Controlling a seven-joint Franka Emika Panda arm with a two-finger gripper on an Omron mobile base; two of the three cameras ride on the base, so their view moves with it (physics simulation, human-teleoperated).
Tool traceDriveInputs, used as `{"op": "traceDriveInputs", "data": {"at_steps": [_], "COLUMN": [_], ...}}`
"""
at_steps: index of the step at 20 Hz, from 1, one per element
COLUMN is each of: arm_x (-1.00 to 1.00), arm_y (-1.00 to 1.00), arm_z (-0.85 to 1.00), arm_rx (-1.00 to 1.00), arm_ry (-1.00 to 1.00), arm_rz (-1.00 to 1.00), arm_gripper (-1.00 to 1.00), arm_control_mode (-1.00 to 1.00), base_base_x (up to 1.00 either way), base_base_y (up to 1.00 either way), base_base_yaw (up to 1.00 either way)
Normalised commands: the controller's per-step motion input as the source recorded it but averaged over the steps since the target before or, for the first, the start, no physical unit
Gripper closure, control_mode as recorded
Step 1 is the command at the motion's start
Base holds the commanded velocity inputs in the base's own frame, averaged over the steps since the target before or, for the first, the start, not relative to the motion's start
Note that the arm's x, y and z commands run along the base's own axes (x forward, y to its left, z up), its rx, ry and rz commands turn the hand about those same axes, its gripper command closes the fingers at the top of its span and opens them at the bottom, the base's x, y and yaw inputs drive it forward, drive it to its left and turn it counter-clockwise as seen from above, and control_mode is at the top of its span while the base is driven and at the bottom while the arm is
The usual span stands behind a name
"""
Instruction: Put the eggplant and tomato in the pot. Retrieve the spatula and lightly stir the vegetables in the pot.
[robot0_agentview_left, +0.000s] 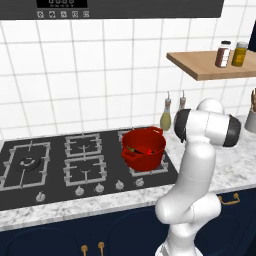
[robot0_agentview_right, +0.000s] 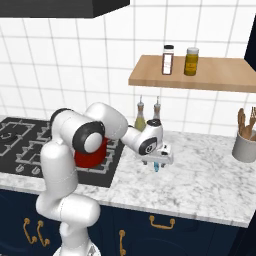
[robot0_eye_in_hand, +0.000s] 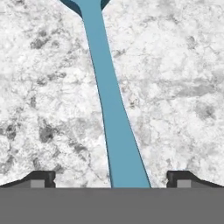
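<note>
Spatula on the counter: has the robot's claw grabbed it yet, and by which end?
Nothing is held. The gripper is open, its tips standing on either side of the spatula handle without touching it; the spatula lies flat on the marble counter.

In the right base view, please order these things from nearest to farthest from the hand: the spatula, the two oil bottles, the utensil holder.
1. The spatula: directly under the open hand, on the marble counter.
2. The oil bottles: behind the hand, at the wall, beside the stove.
3. The utensil holder: far along the counter, at the picture's right edge.
</note>
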Motion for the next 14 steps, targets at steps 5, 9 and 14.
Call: {"op": "traceDriveInputs", "data": {"at_steps": [5,9,14], "arm_x": [0.03,-0.31,-0.49], "arm_y": [-0.17,-0.15,0.01], "arm_z": [-0.39,-0.36,-0.59], "arm_rx": [0.0,-0.01,-0.09], "arm_ry": [0.05,0.0,0.01], "arm_rz": [0.0,0.0,0.01], "arm_gripper": [-1.0,-1.0,-1.0], "arm_control_mode": [-1.0,-1.0,-1.0], "base_base_x": [0.0,0.0,0.0], "base_base_y": [0.0,0.0,0.0], "base_base_yaw": [0.0,0.0,0.0]}}
